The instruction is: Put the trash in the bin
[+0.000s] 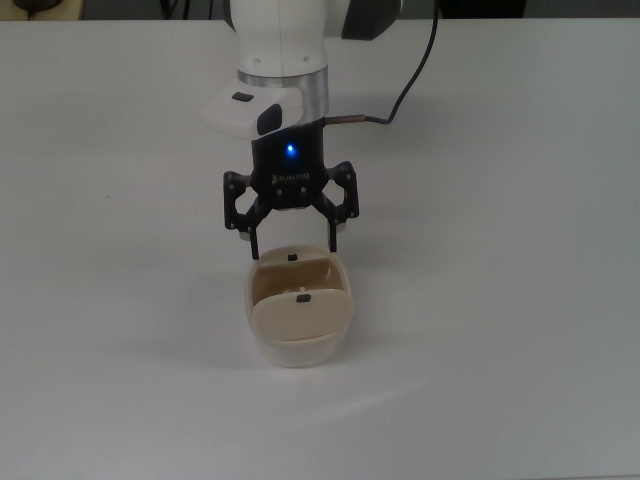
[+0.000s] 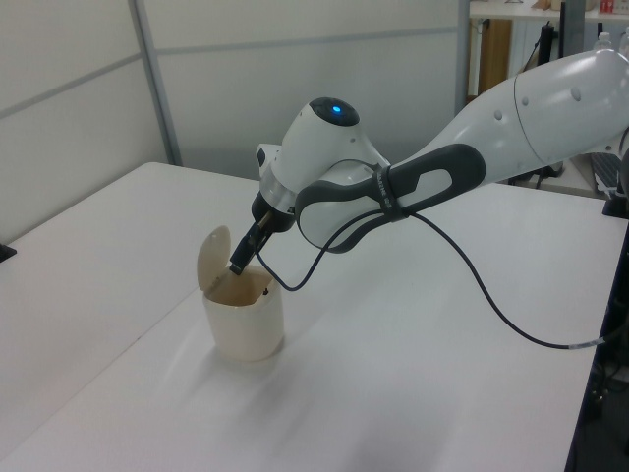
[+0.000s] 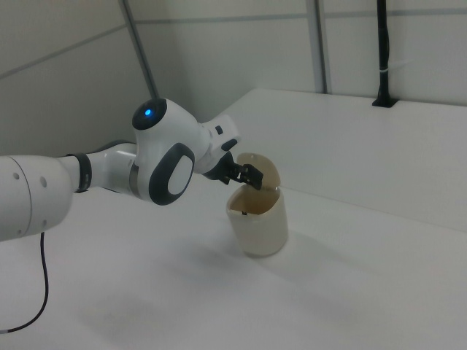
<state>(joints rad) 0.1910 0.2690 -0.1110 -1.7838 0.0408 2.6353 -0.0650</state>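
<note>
The cream oval bin [image 1: 298, 352] stands on the white table with its flap lid [image 1: 300, 315] tilted, showing the tan inside. My gripper [image 1: 291, 240] hangs just above the bin's far rim in the top view, open, fingers spread wide with nothing between them. In the left view the gripper [image 2: 239, 265] dips towards the mouth of the bin [image 2: 244, 324], beside the raised lid. The right view shows the gripper [image 3: 252, 177] at the top of the bin [image 3: 259, 226]. The trash is hidden in every view.
A black cable [image 1: 405, 88] runs from the wrist across the table behind the arm. The white table [image 1: 520, 300] stretches wide around the bin. In the left view, wall panels [image 2: 88, 88] stand behind the table.
</note>
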